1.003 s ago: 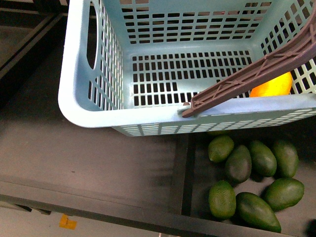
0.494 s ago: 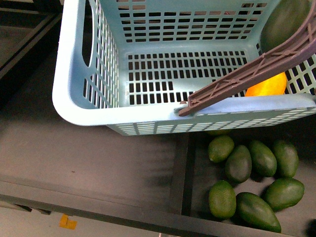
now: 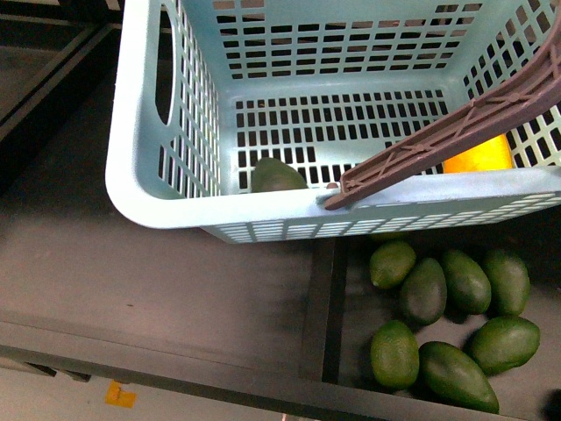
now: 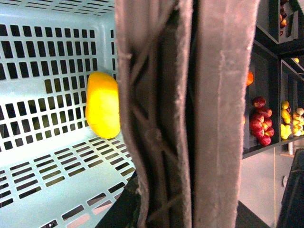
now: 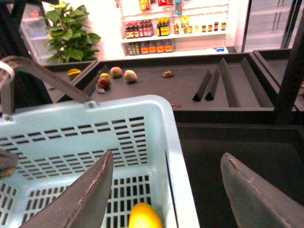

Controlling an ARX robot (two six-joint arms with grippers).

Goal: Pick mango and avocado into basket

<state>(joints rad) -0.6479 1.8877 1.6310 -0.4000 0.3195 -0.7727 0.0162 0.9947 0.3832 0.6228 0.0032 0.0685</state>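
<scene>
brown lattice plastic handle (image 3: 456, 132) arches across the light turquoise rectangular plastic basket with slotted walls (image 3: 140, 175) and hides part of the smooth oblong yellow-orange mango (image 3: 478, 153) in the front view; it also fills most of the left wrist view, so i cannot tell how the left jaws stand. below the basket, at least seven loose dark green oval avocados (image 3: 425, 294) lie in a black shelf bin (image 3: 351, 351), beside a black divider (image 3: 320, 307). the mango is unmarked and glossy, lying on the basket floor against the right wall. one dark green avocado in the basket (image 3: 278, 175) rests against the near wall. the right gripper (image 5: 166, 190) hangs above the basket rim, jaws wide apart and empty. one mango, at least eight avocados, one basket
</scene>
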